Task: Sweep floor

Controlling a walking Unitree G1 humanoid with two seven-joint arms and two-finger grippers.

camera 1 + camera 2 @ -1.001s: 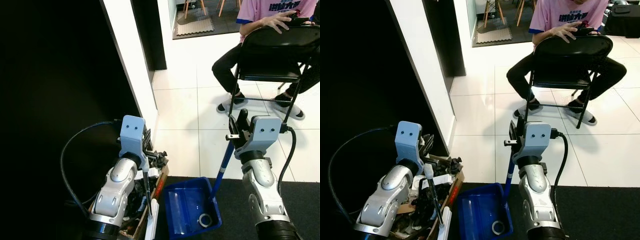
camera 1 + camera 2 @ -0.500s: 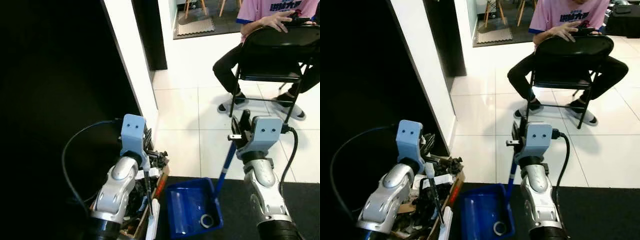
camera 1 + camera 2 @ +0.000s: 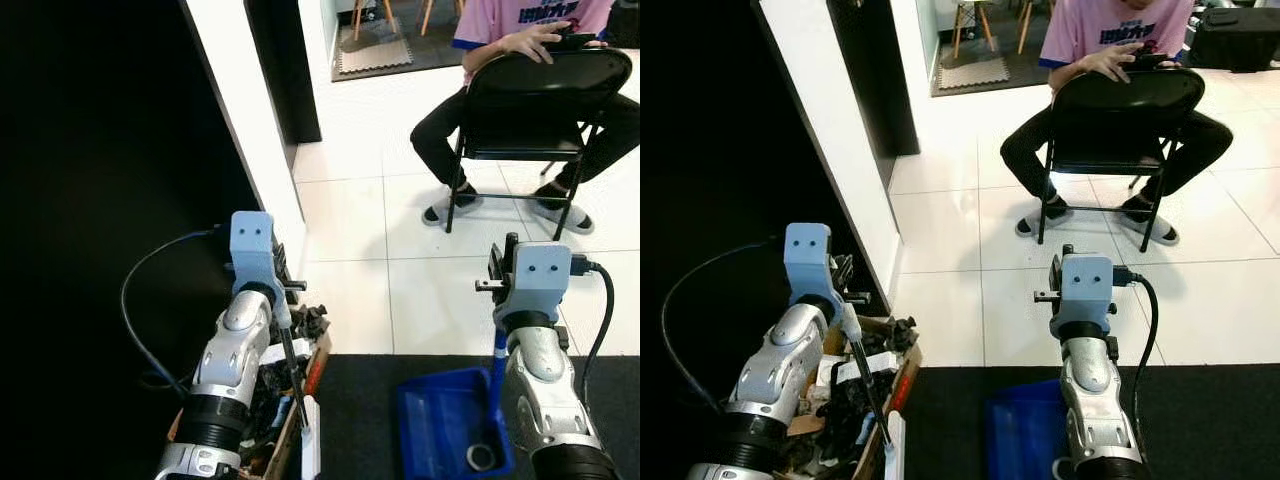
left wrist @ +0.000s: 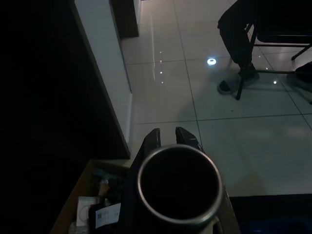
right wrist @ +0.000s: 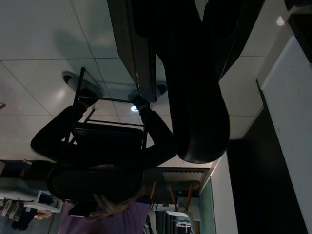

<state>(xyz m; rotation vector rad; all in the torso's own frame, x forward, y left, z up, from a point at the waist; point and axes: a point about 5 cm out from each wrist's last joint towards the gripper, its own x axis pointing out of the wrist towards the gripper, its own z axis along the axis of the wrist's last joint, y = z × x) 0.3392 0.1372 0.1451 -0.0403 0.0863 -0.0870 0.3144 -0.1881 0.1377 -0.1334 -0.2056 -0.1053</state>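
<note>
Dustpan (image 3: 440,430) now further right, deep blue.

I see a white glossy tile floor (image 3: 350,215) with grey grout lines running from the doorway toward me. Nearest me a dark carpet (image 3: 360,420) lies over the tiles, its straight edge crossing the view. On the carpet sits a blue dustpan (image 3: 445,432) with a small ring-shaped object (image 3: 481,457) inside it. Beside it, against the black wall (image 3: 250,130), stands an open cardboard box (image 3: 285,420) of dark clutter. Farther out on the tiles stands a black folding chair (image 3: 545,110) with a person's shoes (image 3: 448,208) planted beside its legs. Beyond the doorway lies a grey mat (image 3: 375,55).
</note>
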